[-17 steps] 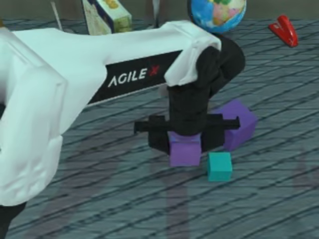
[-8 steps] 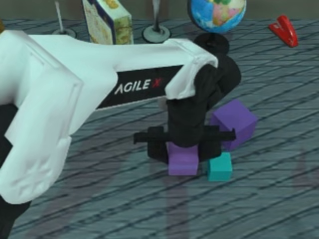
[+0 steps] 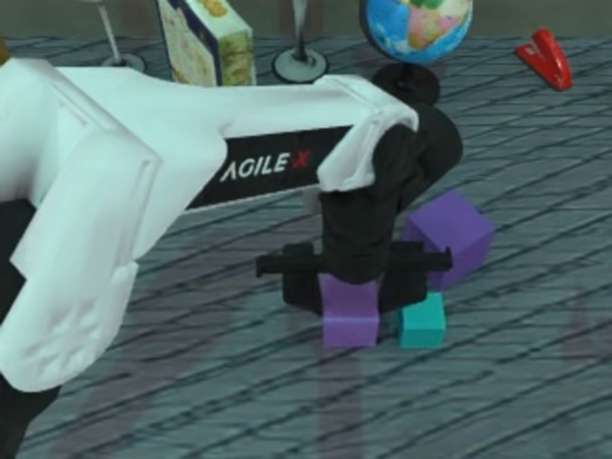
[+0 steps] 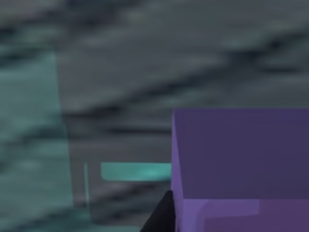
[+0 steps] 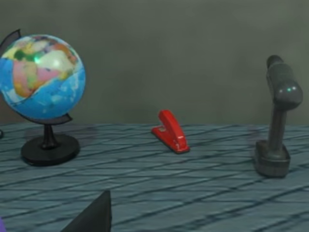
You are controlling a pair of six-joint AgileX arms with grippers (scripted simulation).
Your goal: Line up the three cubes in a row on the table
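While the left gripper (image 3: 350, 287) is gripping the lavender cube (image 3: 349, 312) low over the cracked grey-teal table (image 3: 516, 382), it is placing it just beside the small teal cube (image 3: 422, 320), with the large dark purple cube (image 3: 449, 234) sitting behind them. Doing this well probably means seating it flat, faces squared to the teal one, before letting go. The right gripper is idling off to the side; I cannot tell its state.

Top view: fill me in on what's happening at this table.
The left arm reaches across and its tool is down over the lavender cube, which sits beside the small teal cube. The dark purple cube is just behind them, so the row isn't straight yet. The right arm is out of the top view.
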